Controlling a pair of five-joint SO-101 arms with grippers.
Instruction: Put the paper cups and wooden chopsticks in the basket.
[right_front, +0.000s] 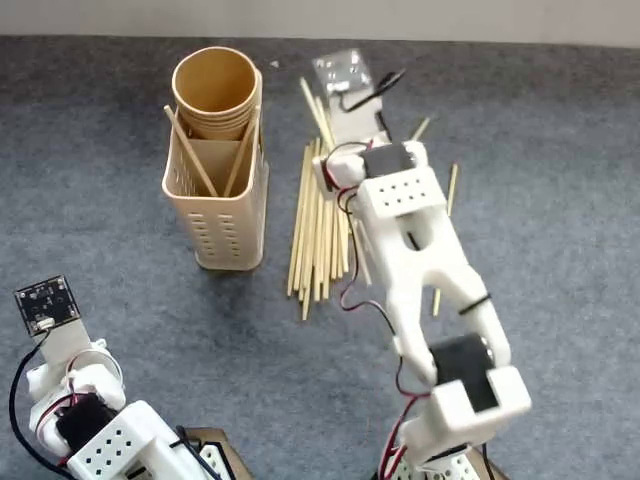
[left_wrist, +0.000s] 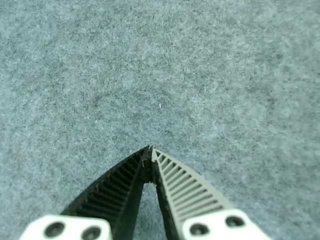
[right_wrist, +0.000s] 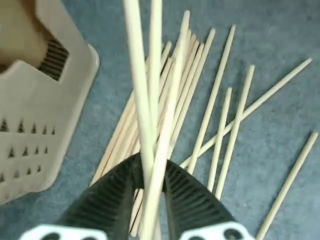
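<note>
A beige perforated basket stands upright with a stack of paper cups in it and two wooden chopsticks leaning inside. Just right of it, a pile of chopsticks lies on the grey carpet. My right arm hangs over that pile. Its gripper is shut on a few chopsticks that are raised above the pile, with the basket close beside. My left gripper is shut and holds nothing, low over bare carpet near the front left corner.
A few stray chopsticks lie right of the right arm, and others fan out from the pile. Grey carpet lies open between the basket and the left arm.
</note>
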